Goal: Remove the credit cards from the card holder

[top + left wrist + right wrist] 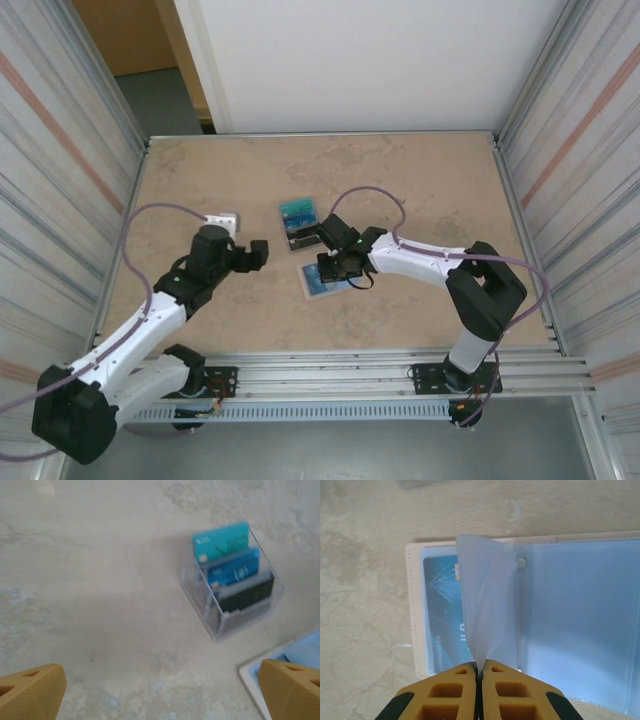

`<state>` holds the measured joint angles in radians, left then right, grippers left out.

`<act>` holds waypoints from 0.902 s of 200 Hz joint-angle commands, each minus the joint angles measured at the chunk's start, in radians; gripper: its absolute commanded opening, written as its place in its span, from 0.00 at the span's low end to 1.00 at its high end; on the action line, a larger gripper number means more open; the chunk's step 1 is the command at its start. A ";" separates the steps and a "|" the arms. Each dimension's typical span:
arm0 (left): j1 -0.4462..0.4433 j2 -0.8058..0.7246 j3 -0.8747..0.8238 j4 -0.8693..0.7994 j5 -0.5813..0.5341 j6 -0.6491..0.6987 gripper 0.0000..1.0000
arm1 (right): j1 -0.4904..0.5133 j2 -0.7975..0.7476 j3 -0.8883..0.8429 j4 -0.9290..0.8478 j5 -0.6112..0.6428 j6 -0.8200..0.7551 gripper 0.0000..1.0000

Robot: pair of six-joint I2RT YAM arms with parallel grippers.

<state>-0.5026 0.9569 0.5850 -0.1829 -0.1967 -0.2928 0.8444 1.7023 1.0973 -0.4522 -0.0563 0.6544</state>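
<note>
Top external view: a beige, marbled table (200, 170) sits boxed in by ribbed metal walls (50, 150) to left and right, with a plain white panel (370, 60) at the far end and an aluminium rail (330, 365) along the near edge. Near the middle of the table the card holder (318, 283) lies open and flat, pale blue side up. The right gripper (335, 262) is down over its far edge. From the right wrist, its jaws are clenched on a clear plastic leaf (485, 605) of the holder, lifted so it curls upright. A blue card (442, 615) lies in the pocket beneath it.

Just beyond the holder stands a clear rack (200, 605), apart from it, holding three credit cards (235, 567) on edge: teal farthest, blue in the middle, dark nearest. The left gripper (257, 254) hangs to the left of the holder, jaws spread wide, grasping nothing.
</note>
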 commanded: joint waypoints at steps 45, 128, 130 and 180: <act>-0.343 0.328 0.065 0.069 -0.354 -0.147 0.99 | -0.058 -0.049 -0.035 0.008 -0.042 0.033 0.17; -0.410 0.613 0.175 0.198 -0.303 -0.190 0.99 | -0.093 -0.088 -0.058 0.002 -0.033 0.017 0.17; -0.411 0.619 0.177 0.197 -0.304 -0.192 0.99 | -0.093 -0.088 -0.059 0.002 -0.033 0.016 0.17; -0.430 0.709 0.205 0.124 -0.325 -0.222 0.99 | -0.114 -0.100 -0.072 0.000 -0.027 0.005 0.17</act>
<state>-0.9230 1.6386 0.7605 -0.0128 -0.4950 -0.4717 0.7506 1.6417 1.0367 -0.4374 -0.0875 0.6727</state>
